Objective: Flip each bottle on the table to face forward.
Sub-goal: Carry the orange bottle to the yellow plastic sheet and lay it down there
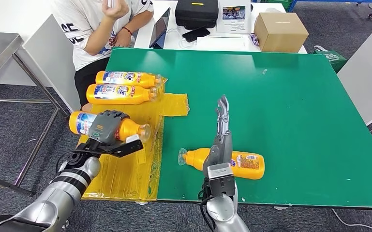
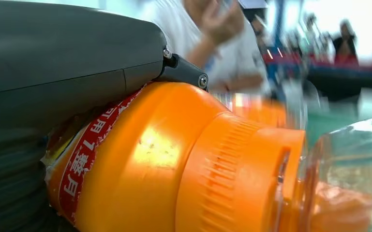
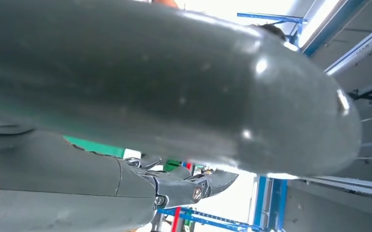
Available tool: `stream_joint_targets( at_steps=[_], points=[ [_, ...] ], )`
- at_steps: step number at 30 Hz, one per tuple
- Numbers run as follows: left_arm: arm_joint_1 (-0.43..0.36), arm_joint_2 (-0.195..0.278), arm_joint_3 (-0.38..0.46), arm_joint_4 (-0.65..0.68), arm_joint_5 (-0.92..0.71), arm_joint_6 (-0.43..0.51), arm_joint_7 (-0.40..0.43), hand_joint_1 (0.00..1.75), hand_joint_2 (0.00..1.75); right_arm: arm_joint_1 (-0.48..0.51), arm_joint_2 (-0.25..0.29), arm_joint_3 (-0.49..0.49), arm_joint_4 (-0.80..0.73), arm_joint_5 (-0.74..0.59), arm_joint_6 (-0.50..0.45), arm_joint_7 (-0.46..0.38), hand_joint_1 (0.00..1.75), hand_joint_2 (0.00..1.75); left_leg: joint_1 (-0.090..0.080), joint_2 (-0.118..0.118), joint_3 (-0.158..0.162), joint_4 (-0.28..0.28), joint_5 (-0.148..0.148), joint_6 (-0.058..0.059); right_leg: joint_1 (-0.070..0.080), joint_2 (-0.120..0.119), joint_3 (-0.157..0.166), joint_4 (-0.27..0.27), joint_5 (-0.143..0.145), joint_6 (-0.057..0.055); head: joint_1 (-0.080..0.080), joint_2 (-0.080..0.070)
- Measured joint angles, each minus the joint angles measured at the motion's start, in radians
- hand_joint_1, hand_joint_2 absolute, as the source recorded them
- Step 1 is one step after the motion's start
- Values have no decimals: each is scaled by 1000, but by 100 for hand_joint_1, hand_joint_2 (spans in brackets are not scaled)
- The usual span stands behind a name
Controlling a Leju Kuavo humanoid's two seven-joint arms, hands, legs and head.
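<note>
My left hand (image 1: 107, 128) grips an orange bottle (image 1: 128, 129) with a blue and white label, held lying on its side above the yellow sheet (image 1: 126, 174) at the table's left. The same bottle (image 2: 184, 164) looms close in the left wrist view, cap end outward, under the hand's grey cover (image 2: 63, 58). Two more orange bottles (image 1: 126, 78) (image 1: 121, 94) lie side by side at the far end of the yellow sheet. A fourth bottle (image 1: 244, 164) lies on the green table (image 1: 295, 96) near the front edge. My right hand (image 1: 221, 130) stands above it, fingers straight and apart, holding nothing.
A person in a white shirt (image 1: 92, 24) sits at the table's far left corner. Behind the green table a white table carries a cardboard box (image 1: 280, 31), a black case (image 1: 196, 12) and a laptop (image 1: 159, 29). A steel bench (image 1: 0, 48) stands at the left.
</note>
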Motion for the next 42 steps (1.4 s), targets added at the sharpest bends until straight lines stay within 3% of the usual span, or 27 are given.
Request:
stream_joint_targets(
  at_steps=[10,11,14,15,17,22,29,37,42],
  points=[
    [-43,69,-92,119,0,-161,-74,169,175,8,-7,-15,28,-21,77,7,0,0,0,-1,1,0,0,0,0,0,2,0,0,0,0,0],
    [-45,71,-93,122,8,-172,-79,144,175,8,-7,-16,33,-21,81,7,0,0,0,-1,2,0,0,0,0,0,2,0,0,0,0,0],
    [-48,76,-93,125,31,-207,-94,34,175,8,-7,-18,45,-20,92,9,0,0,0,-1,4,0,0,0,0,0,4,0,0,0,0,0],
    [-48,77,-93,125,36,-218,-97,16,175,8,-6,-19,49,-19,95,10,0,0,0,-1,4,0,0,0,0,0,5,0,0,0,0,0],
    [-49,79,-93,126,47,-237,-102,0,175,8,-6,-20,56,-18,100,11,0,0,0,-1,6,0,0,0,0,0,6,0,0,0,0,0],
    [-49,83,-93,126,108,-318,-128,0,175,7,-3,-23,73,-14,114,19,0,0,0,-1,8,-1,0,0,0,0,9,0,0,0,0,0],
    [-45,87,-92,126,144,-354,-147,0,175,7,-1,-24,95,-9,123,24,0,0,0,-2,9,-1,0,0,0,0,11,0,0,0,0,0],
    [-37,108,-91,111,270,-488,-212,0,175,0,14,-25,128,-20,144,27,0,0,0,-4,10,-1,0,0,0,-2,13,0,-1,0,0,0],
    [-34,112,-90,106,288,-502,-221,0,175,-1,16,-26,132,-24,147,26,0,0,0,-4,11,-1,0,0,0,-2,13,0,-1,0,0,0]
  ],
)
